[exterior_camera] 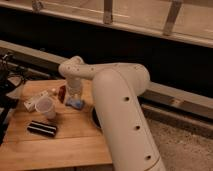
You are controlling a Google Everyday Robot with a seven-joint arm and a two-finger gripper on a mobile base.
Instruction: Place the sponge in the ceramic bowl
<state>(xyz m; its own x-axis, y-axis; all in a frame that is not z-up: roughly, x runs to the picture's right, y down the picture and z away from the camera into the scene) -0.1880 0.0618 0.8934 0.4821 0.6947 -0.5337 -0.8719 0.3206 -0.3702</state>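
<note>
The light-blue sponge (76, 103) lies on the wooden table (60, 145), just right of a small red object (62, 92). My gripper (75, 97) points straight down onto the sponge from the white wrist above it. Only a dark sliver of the ceramic bowl (94, 119) shows to the sponge's lower right; the thick white arm (122, 110) hides the remainder.
A translucent white cup (46, 107) stands left of the sponge, with a white oblong item (35, 99) behind it. A black striped block (42, 128) lies nearer the table's front. Dark equipment (7, 80) crowds the left edge. A dark wall and rail run behind.
</note>
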